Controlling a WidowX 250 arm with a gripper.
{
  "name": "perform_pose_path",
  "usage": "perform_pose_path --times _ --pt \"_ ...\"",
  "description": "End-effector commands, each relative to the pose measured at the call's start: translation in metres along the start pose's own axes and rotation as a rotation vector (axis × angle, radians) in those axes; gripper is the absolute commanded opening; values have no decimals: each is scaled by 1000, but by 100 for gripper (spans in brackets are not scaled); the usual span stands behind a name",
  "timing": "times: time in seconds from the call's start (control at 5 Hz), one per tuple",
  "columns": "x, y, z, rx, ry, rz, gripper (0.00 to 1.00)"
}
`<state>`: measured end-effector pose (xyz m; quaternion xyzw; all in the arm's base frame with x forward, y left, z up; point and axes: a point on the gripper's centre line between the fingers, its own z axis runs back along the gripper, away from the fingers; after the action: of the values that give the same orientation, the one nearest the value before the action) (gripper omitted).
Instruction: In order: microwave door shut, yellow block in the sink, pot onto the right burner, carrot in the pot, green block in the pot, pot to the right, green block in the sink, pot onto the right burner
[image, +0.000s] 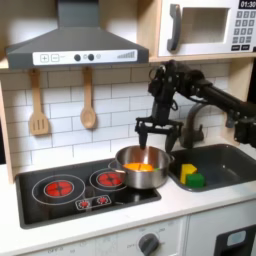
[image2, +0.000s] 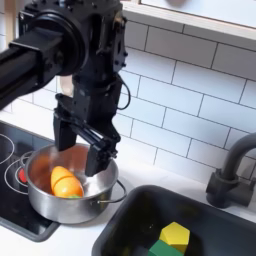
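The gripper (image2: 84, 148) hangs just above the pot (image2: 45, 200), pointing down over its far rim. In the second exterior view its two dark fingers (image2: 103, 158) stand well apart, with bare space between them and nothing clamped; whether a fingertip brushes the pot's rim cannot be told. In the first exterior view the gripper (image: 152, 140) shows as a dark fork above the pot (image: 143, 167), its jaws again spread and empty.

The pot sits on the black stovetop (image: 40, 205), at the first exterior view's right end of it, beside the burner (image: 108, 179) with the red ring. Inside lies the carrot (image2: 66, 182), orange, resting against the bottom toward the second exterior view's left; its green top can just be made out at the lower edge.

To the first exterior view's right of the stovetop is the sink (image: 232, 160), dark grey, with an arched faucet (image2: 233, 170) behind it. The yellow block (image2: 174, 236) and the green block (image2: 163, 248) lie in the basin, touching each other, at the end nearest the pot.

Up at the first exterior view's top right, the microwave door (image: 203, 27) lies flush in its frame, closed.
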<state>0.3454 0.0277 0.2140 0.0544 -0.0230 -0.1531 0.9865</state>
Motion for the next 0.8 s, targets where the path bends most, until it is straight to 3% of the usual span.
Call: perform_pose_path --times 0.0,0.4,0.6 --pt "-2 -4 -23 -28 92 165 100" --pt "-3 -1 -38 -1 135 350 100" --pt "-4 2 -42 16 150 405 100"
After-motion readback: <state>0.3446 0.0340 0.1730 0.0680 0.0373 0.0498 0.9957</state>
